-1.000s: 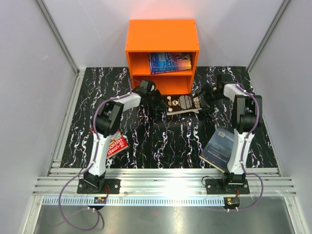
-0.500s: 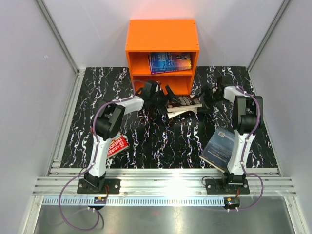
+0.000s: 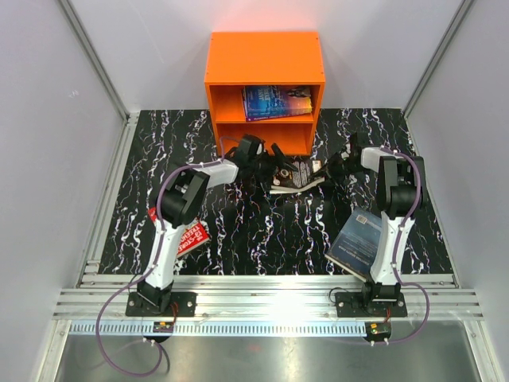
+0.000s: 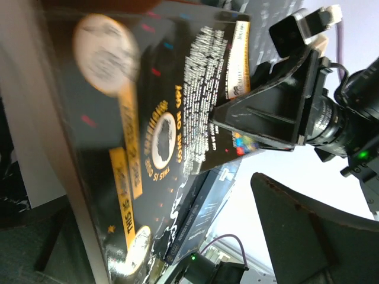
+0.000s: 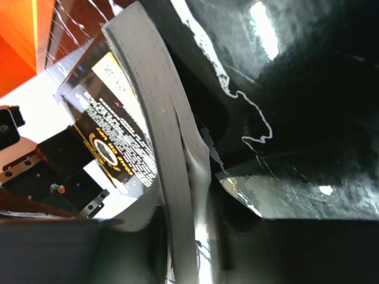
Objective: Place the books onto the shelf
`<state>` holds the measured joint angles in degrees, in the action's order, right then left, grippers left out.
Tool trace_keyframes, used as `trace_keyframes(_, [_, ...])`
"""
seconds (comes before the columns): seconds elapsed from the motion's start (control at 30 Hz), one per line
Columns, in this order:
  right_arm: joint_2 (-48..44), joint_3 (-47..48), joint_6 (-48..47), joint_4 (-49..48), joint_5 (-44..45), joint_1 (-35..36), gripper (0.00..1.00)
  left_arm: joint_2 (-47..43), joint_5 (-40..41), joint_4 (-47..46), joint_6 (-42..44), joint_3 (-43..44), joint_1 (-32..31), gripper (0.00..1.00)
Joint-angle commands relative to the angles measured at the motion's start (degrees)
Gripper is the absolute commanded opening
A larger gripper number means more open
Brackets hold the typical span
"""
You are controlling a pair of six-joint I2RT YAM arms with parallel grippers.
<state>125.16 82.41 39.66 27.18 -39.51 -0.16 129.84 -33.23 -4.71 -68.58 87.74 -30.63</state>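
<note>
The orange shelf [image 3: 265,60] stands at the back, with a blue book [image 3: 277,102] lying in its upper compartment. A black book with gold ornament [image 3: 296,173] hangs tilted just in front of the shelf, between both grippers. My right gripper [image 3: 328,167] is shut on its right edge; the page block [image 5: 166,142] is pinched between the fingers [image 5: 266,248]. My left gripper [image 3: 269,161] stands open at the book's left edge, the cover [image 4: 166,118] filling its view. A red book [image 3: 189,236] lies by the left arm. A dark blue-grey book [image 3: 356,243] lies by the right arm.
The black marbled mat [image 3: 262,231] covers the table between grey side walls. The shelf's lower compartment [image 3: 266,137] opens right behind the held book. Aluminium rails [image 3: 262,298] run along the near edge.
My left gripper has opened and let go of the black book. The right gripper has closed on the book's right edge. The book has shifted slightly away from the shelf.
</note>
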Motion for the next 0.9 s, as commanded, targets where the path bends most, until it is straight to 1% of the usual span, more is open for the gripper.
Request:
trace_keyframes(0.0, [3.95,-3.40,-4.15,5.78,6.11,3.15,0.21,-1.87,-3.77,-4.17,-0.60,2.09,-2.06,0.94])
trace_keyframes(0.03, [3.69,-3.66,-4.76,5.95,6.11,3.24,0.15,-2.31,-3.68,-4.08,-0.33,1.38,-2.15,0.94])
trace_keyframes(0.07, [3.07,-4.01,-5.11,6.13,6.19,3.15,0.02,-3.36,-3.68,-3.99,-0.24,0.59,-2.06,0.95])
trace_keyframes(0.1, [2.72,-4.19,-5.38,6.57,6.28,3.15,0.00,-3.89,-3.68,-3.99,0.19,-0.89,-2.15,0.95])
trace_keyframes(0.2, [0.44,-5.77,-6.08,6.75,6.20,3.24,0.00,-6.69,-3.50,-3.29,1.51,-4.23,-2.15,0.99])
trace_keyframes(0.27, [-1.93,-7.08,-6.09,6.66,5.67,3.15,0.00,-8.37,-3.68,-3.03,2.39,-6.09,-2.06,0.99])
trace_keyframes(0.4, [-7.29,-8.93,-6.00,8.15,5.05,3.15,0.00,-14.51,-2.54,2.40,6.34,-10.65,-1.71,0.99])
trace_keyframes(0.43, [-8.61,-9.72,-5.56,8.50,4.88,3.07,0.00,-17.92,-2.19,3.21,7.74,-11.71,-1.28,0.99])
trace_keyframes(0.5, [-13.09,-10.51,-4.95,9.64,3.91,3.07,0.00,-21.80,-0.70,4.61,8.98,-15.21,-0.66,0.99])
trace_keyframes(0.53, [-14.58,-11.21,-4.16,10.08,3.56,3.06,0.00,-26.17,0.53,5.84,9.94,-16.37,0.39,0.99])
trace_keyframes(0.6, [-19.59,-11.92,-3.45,11.57,2.60,2.89,0.00,-30.41,0.80,5.94,10.56,-20.39,1.97,0.99])
trace_keyframes(0.63, [-23.09,-12.45,-2.58,12.19,1.72,2.80,0.00,-34.09,0.63,5.85,10.74,-21.55,3.98,0.99])
trace_keyframes(0.7, [-26.36,-12.45,-2.22,14.90,1.01,2.71,0.00,-37.80,0.01,6.81,12.75,-24.10,7.23,0.99])
trace_keyframes(0.73, [-29.51,-12.10,-2.31,16.31,0.84,2.80,0.00,-39.30,-0.69,7.52,13.90,-24.63,8.30,0.99])
trace_keyframes(0.77, [-31.02,-12.01,-2.57,17.54,0.66,2.71,0.00,-42.36,-0.95,8.39,15.21,-25.07,9.18,0.99])
trace_keyframes(0.8, [-32.60,-12.27,-2.57,19.65,0.40,2.89,0.00,-43.52,-1.22,10.58,18.01,-25.43,9.97,0.99])
trace_keyframes(0.87, [-37.24,-15.59,-2.05,20.19,-0.31,3.67,0.00,-45.81,-2.44,13.04,21.27,-26.04,12.34,0.99])
